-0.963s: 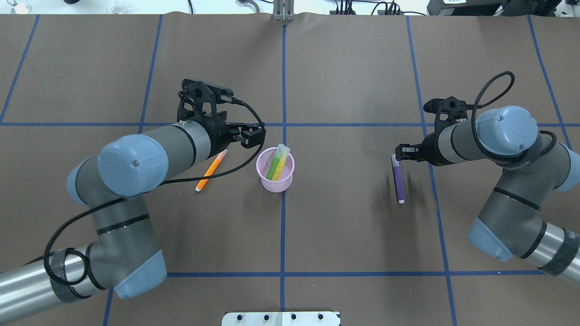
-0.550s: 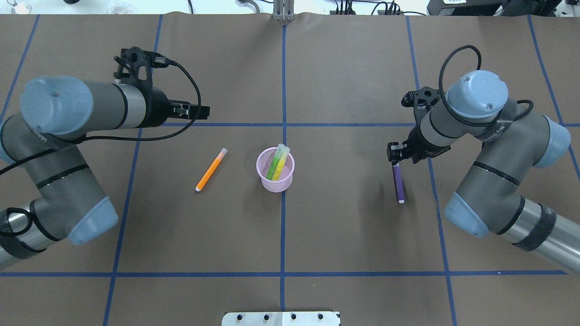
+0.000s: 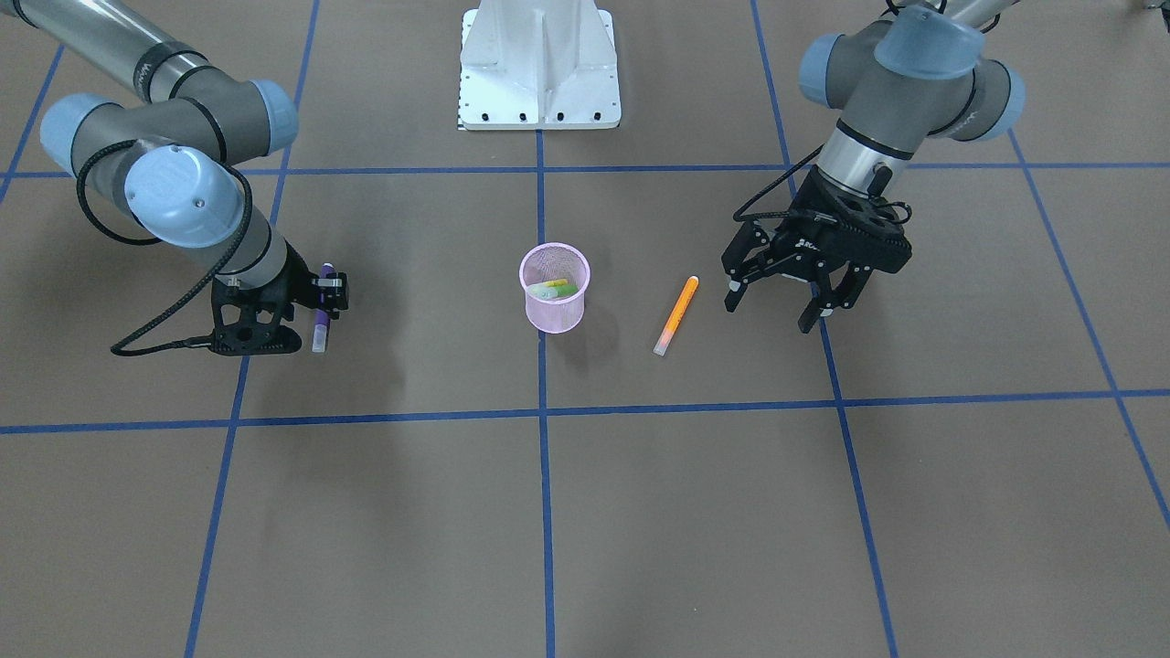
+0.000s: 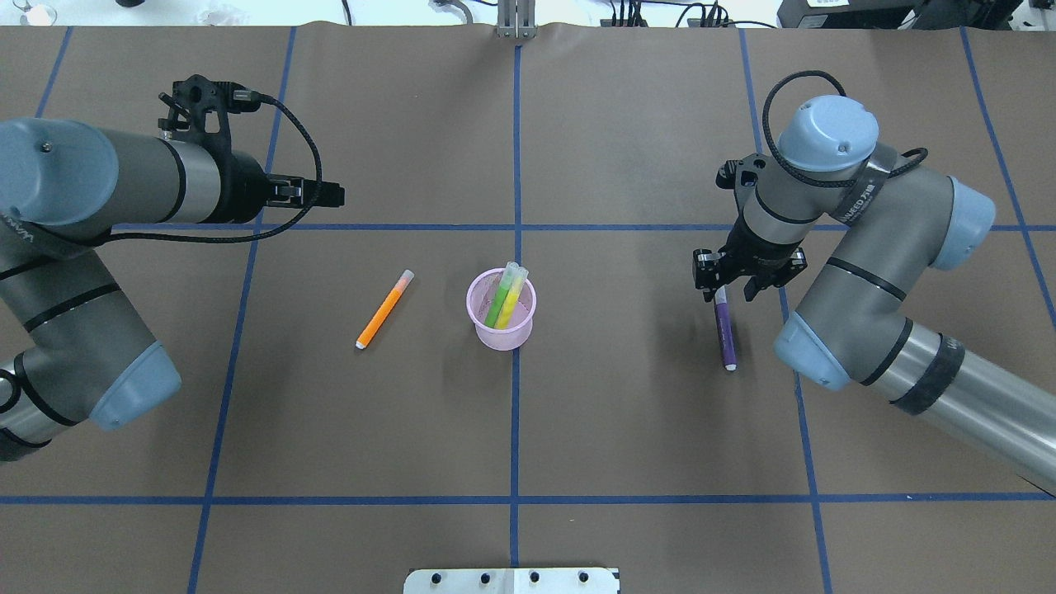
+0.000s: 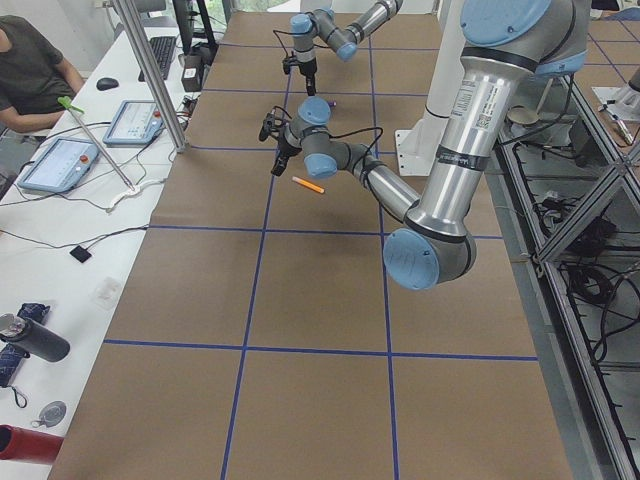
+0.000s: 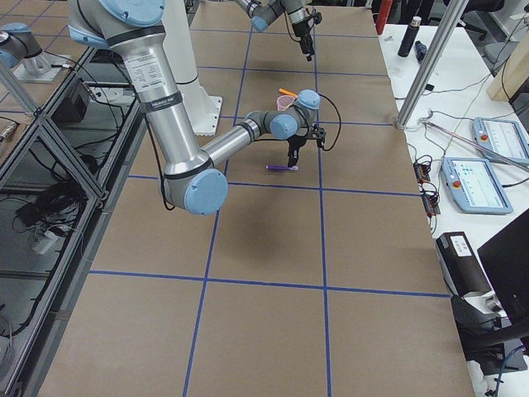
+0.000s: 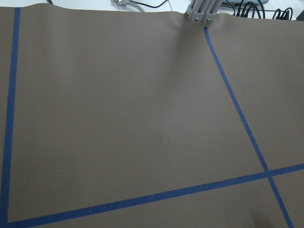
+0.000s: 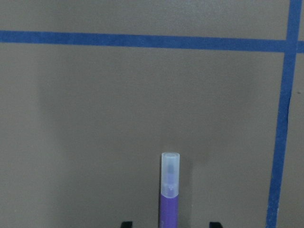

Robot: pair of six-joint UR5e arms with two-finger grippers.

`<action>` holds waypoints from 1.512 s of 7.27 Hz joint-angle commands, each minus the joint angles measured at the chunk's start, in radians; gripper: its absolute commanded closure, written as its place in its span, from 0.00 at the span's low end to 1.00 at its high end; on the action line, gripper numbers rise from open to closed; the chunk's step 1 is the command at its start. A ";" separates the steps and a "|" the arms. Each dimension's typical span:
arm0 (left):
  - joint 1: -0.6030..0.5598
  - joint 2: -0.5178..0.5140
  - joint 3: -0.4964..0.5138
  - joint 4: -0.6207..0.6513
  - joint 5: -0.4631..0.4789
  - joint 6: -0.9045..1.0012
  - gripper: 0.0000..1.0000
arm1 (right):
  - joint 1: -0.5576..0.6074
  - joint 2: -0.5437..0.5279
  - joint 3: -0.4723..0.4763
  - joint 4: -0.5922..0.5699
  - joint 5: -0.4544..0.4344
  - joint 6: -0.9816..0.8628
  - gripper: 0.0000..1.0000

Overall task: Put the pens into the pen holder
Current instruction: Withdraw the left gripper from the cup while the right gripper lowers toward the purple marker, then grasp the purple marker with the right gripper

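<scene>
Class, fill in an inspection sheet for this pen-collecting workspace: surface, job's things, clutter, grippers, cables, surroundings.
Surface: table covered in brown paper with a blue tape grid.
Job's things: pink pen holder upright, holding the green pen and yellow pen; orange pen and purple pen lying on the table.
Clutter: nothing seen.
Grippers: left gripper open, empty, apart from the orange pen; right gripper open, straddling the purple pen's capped end.
Cables: a black cable loops off each wrist, away from the pens.
Surroundings: operator seated at a side desk with tablets.
</scene>
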 commanded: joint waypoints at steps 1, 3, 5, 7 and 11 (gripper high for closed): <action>-0.001 0.008 -0.014 0.000 0.000 -0.002 0.00 | 0.002 0.019 -0.051 0.003 0.043 0.008 0.37; -0.001 0.013 -0.020 0.000 0.000 -0.002 0.00 | 0.007 0.015 -0.054 0.002 0.059 0.028 0.38; 0.001 0.013 -0.023 0.000 0.000 -0.002 0.00 | 0.007 0.010 -0.058 0.002 0.066 0.046 0.38; -0.001 0.013 -0.026 0.000 0.000 -0.002 0.00 | 0.002 0.010 -0.069 0.003 0.066 0.045 0.39; 0.001 0.013 -0.028 0.000 0.000 -0.015 0.00 | -0.005 0.010 -0.075 0.003 0.067 0.040 0.43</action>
